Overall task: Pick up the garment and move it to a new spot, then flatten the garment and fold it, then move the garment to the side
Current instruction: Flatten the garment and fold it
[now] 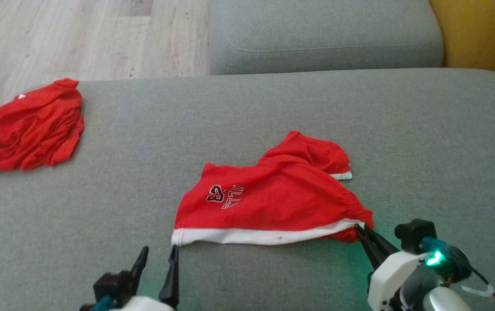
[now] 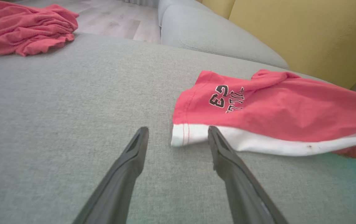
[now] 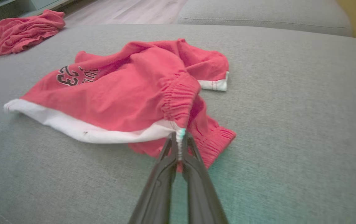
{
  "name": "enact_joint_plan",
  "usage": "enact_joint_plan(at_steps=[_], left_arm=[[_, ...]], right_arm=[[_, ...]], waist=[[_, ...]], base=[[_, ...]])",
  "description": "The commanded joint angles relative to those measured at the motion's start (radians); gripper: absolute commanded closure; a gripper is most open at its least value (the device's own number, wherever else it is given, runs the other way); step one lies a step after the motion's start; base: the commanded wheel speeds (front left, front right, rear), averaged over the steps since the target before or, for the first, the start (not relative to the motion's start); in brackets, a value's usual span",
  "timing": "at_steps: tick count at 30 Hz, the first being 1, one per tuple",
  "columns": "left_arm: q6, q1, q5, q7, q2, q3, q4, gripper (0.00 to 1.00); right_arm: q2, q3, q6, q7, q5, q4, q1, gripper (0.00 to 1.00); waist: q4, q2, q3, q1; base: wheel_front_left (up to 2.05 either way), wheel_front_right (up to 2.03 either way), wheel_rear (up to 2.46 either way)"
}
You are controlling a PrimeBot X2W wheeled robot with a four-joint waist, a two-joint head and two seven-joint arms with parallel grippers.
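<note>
The garment [image 1: 273,198] is a pair of red mesh shorts with a white hem and a black "23" print, lying rumpled in the middle of the grey sofa seat [image 1: 100,207]. My right gripper [image 1: 359,229] is shut on the garment's near right corner, pinching the white hem [image 3: 179,135] where it meets the gathered waistband. My left gripper [image 1: 158,255] stands open just short of the hem's left corner [image 2: 181,137], touching nothing. In the left wrist view one dark finger [image 2: 218,146] overlaps the white hem edge.
A second red garment [image 1: 29,127] lies bunched at the seat's far left edge, also seen in the wrist views [image 2: 19,26] [image 3: 25,29]. Another grey cushion [image 1: 325,34] sits behind, wooden floor [image 1: 78,34] at far left, a yellow backrest [image 2: 305,34] on the right.
</note>
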Motion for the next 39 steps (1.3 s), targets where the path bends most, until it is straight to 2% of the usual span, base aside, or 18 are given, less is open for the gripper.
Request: enact_joint_plan(at_steps=[1, 8, 24, 26, 28, 31, 34, 35, 39], left_arm=[[-0.012, -0.072, -0.011, 0.010, -0.008, 0.022, -0.011, 0.00], [-0.036, -0.112, -0.026, 0.041, -0.027, -0.006, 0.067, 0.00], [-0.042, -0.268, -0.043, -0.007, -0.062, -0.021, 0.318, 0.00], [-0.047, -0.277, -0.048, 0.000, -0.064, -0.027, 0.352, 0.11], [-0.054, -0.284, -0.056, 0.003, -0.067, -0.030, 0.378, 0.34], [-0.062, -0.298, -0.062, -0.013, -0.070, -0.034, 0.404, 0.61], [-0.068, -0.310, -0.063, -0.035, -0.073, -0.041, 0.422, 0.96], [-0.069, -0.314, -0.064, -0.044, -0.073, -0.041, 0.426, 1.00], [-0.071, -0.332, -0.056, -0.087, -0.070, -0.035, 0.410, 1.00]], right_arm=[[-0.016, 0.012, 0.004, -0.006, -0.008, -0.034, -0.053, 1.00], [-0.027, 0.011, 0.004, -0.010, -0.007, -0.024, -0.056, 1.00], [-0.026, 0.036, 0.004, -0.023, 0.004, -0.014, -0.104, 1.00], [-0.025, 0.038, 0.004, -0.025, 0.005, -0.013, -0.108, 1.00], [-0.026, 0.038, 0.004, -0.028, 0.006, -0.011, -0.112, 1.00], [-0.025, 0.036, 0.004, -0.032, 0.007, -0.009, -0.118, 1.00], [-0.025, 0.034, 0.004, -0.039, 0.007, -0.007, -0.121, 1.00], [-0.025, 0.032, 0.004, -0.043, 0.006, -0.008, -0.122, 1.00], [-0.019, 0.007, 0.004, -0.083, 0.000, -0.023, -0.127, 1.00]], waist=[[-0.006, 0.0000, 0.004, 0.0000], [-0.023, 0.0000, 0.019, 0.0000], [-0.058, 0.0000, 0.071, 0.0000], [-0.062, 0.0000, 0.074, 0.0000], [-0.065, 0.0000, 0.077, 0.0000], [-0.067, 0.0000, 0.079, 0.0000], [-0.069, 0.0000, 0.079, 0.0000], [-0.069, 0.0000, 0.078, 0.0000], [-0.070, 0.0000, 0.069, 0.0000]], base=[[0.00, 0.00, 0.00], [0.00, 0.00, 0.00], [0.00, 0.00, 0.00], [0.00, 0.00, 0.00], [0.00, 0.00, 0.00], [0.00, 0.00, 0.00], [0.00, 0.00, 0.00], [0.00, 0.00, 0.00], [0.00, 0.00, 0.00]])
